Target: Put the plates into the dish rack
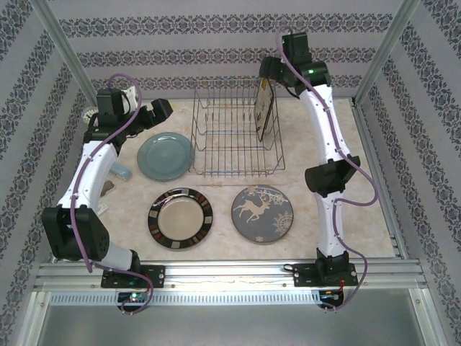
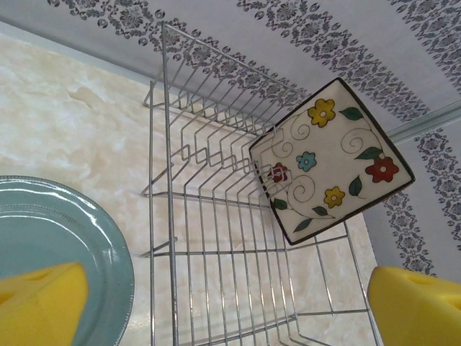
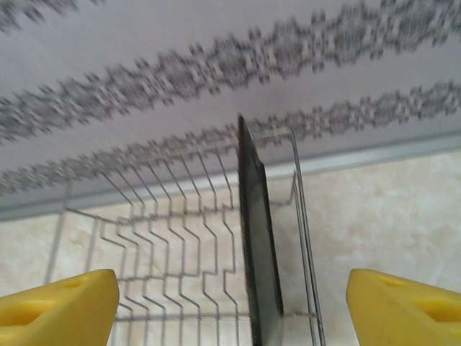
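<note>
The wire dish rack (image 1: 234, 140) stands at the back middle of the table. The square floral plate (image 1: 263, 108) stands on edge in the rack's right end. My right gripper (image 1: 270, 71) hovers just behind and above that plate, open; in the right wrist view the plate's dark edge (image 3: 259, 267) sits between my yellow fingers (image 3: 57, 310) without touching them. The light-blue plate (image 1: 166, 156) lies flat left of the rack, and my left gripper (image 1: 160, 112) hangs open just behind it, holding nothing. The brown-rimmed plate (image 1: 180, 218) and the grey reindeer plate (image 1: 263, 213) lie flat in front.
A small pale-blue object (image 1: 119, 171) lies by the left arm at the table's left edge. Patterned walls and metal posts (image 1: 61, 43) close in the back and sides. Bare marble tabletop (image 1: 317, 130) lies right of the rack.
</note>
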